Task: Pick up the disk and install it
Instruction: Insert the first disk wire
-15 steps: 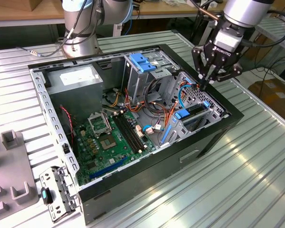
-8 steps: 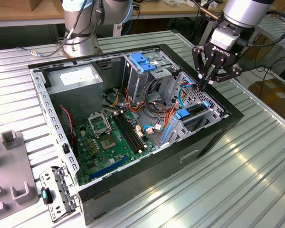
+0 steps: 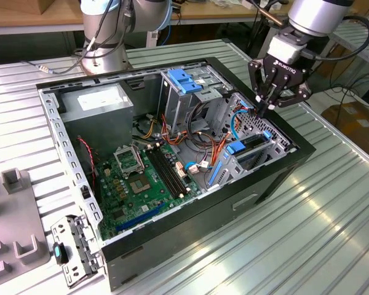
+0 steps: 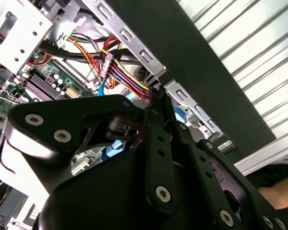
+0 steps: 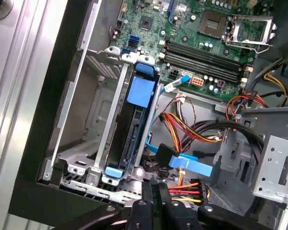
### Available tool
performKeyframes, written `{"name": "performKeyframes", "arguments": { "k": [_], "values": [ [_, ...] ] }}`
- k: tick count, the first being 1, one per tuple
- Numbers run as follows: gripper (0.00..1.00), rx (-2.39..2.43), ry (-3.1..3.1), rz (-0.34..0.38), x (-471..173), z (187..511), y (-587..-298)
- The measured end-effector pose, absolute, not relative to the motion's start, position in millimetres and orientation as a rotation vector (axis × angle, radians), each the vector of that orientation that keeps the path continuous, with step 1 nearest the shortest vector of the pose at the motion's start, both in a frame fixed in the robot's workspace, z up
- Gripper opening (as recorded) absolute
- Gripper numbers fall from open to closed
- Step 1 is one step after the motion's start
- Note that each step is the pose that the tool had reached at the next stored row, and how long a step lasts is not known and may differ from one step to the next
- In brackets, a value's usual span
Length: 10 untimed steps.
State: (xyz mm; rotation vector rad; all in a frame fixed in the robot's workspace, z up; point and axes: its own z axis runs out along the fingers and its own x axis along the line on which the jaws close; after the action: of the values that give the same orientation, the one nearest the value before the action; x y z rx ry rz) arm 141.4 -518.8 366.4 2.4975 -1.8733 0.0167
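1. Exterior view: a ribbed grey metal table [image 3: 332, 233] carries an open black desktop computer case [image 3: 172, 160] lying on its side. The black two-finger gripper [image 3: 262, 106] hangs over the drive cage at the case's end nearest the exterior view's right, fingers nearly closed, most likely on something thin. The disk [image 3: 249, 149], a silver drive on blue plastic rails, sits edge-on in that cage.

2. Second wrist view: the gripper's [image 4: 156, 93] nearly closed fingertips stand just above the red, yellow and black wire bundle [image 4: 122, 72] beside the cage wall.

3. First wrist view: the disk [image 5: 134, 139] stands in its slot between grey metal cage walls, its blue rail tabs at both ends. Judgement: seating appears near complete; any pressing should fall squarely on the blue rail, clear of the blue ribbon cable [image 5: 189, 163] and wires.
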Motion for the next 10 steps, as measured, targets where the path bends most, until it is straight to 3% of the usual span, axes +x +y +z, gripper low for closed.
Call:
{"name": "performKeyframes", "arguments": {
  "k": [10],
  "values": [
    [0.16,2.372,-2.029,0.015,138.5,363.2,-518.8]
  ]
}}
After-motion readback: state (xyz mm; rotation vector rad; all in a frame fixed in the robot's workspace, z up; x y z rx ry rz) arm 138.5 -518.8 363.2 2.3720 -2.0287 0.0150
